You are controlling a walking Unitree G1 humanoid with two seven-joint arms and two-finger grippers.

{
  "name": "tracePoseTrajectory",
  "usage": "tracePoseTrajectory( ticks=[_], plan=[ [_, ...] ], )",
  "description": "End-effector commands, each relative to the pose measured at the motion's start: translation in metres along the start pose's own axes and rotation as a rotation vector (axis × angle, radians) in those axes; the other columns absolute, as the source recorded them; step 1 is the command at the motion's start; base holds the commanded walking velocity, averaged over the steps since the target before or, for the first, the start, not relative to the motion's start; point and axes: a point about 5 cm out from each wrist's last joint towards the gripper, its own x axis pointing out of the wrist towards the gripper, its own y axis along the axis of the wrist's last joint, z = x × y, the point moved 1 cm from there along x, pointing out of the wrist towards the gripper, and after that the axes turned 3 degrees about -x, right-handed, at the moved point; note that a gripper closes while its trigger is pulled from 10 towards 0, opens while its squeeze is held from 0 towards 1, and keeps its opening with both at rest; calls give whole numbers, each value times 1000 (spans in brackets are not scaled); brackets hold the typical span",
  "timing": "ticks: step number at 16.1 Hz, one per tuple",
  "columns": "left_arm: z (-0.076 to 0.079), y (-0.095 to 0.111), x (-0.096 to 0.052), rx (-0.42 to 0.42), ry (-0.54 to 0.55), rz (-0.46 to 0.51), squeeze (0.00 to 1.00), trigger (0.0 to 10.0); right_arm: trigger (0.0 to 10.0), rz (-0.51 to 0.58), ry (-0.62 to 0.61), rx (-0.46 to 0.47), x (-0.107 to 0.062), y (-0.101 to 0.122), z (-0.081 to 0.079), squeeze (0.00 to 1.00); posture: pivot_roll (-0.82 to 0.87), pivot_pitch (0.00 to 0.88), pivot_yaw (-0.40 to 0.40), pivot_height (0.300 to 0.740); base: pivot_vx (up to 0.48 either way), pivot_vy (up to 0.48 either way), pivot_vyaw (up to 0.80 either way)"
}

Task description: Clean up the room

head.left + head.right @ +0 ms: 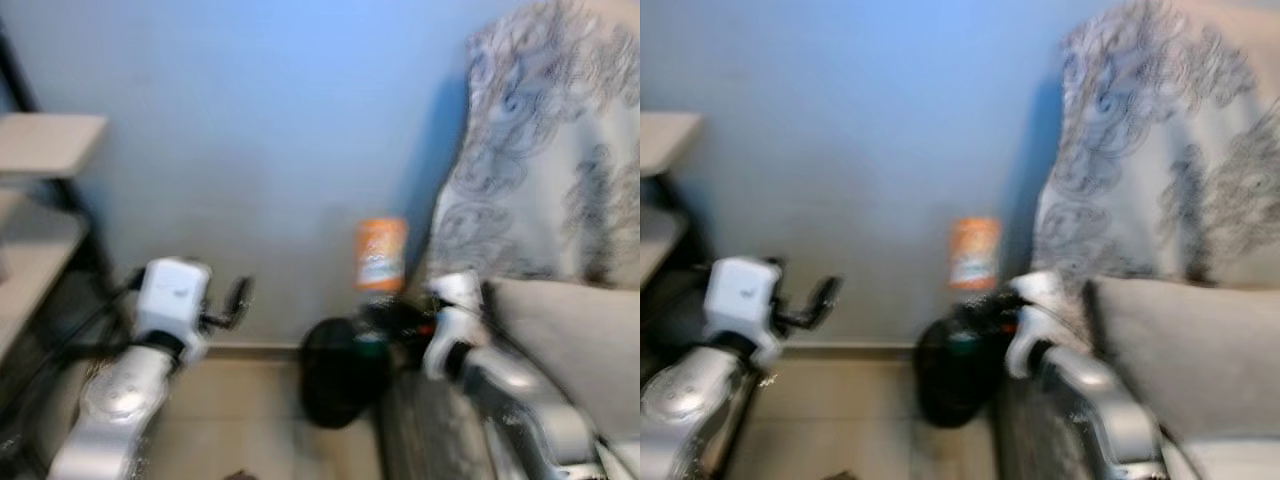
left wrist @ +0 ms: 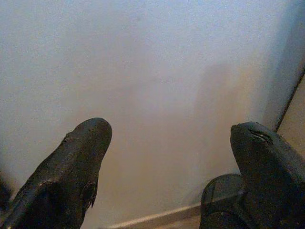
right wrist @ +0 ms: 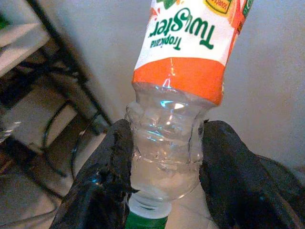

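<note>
The right gripper point(image 3: 164, 176) is clamping an empty orange-labelled bottle point(image 3: 183, 86) by its neck, cap toward the wrist, above a black bin point(image 1: 340, 372), while the left gripper point(image 2: 171, 157) is hanging wide open, holding nothing, facing the wall point(image 2: 143, 62).

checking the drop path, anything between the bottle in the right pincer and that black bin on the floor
Nothing visible does. The right pincer is shut on the bottle, cap end down, and the black bin sits on the floor just below and beside it against the wall.
</note>
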Motion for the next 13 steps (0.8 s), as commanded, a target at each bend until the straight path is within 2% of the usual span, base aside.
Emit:
tracePoseTrajectory(
  ticks=[1,6,10,13],
  plan=[
    [11,6,3,-8,-47,21,0,10000,10000,1,-70,-25,-10,3,15,0,122,0,-55,740,364,0,-800],
    [12,5,3,8,-73,13,0,10000,10000,-21,-67,-49,-10,-2,17,0,118,0,-37,740,360,0,0],
    [12,4,1,10,-78,-1,0,10000,10000,-90,-72,-114,-6,-8,25,0,130,0,-45,740,345,0,0],
    [23,-5,-8,25,-188,-57,0,10000,10000,-203,-75,-221,4,-17,31,0,143,0,-57,740,0,0,0]
  ],
)
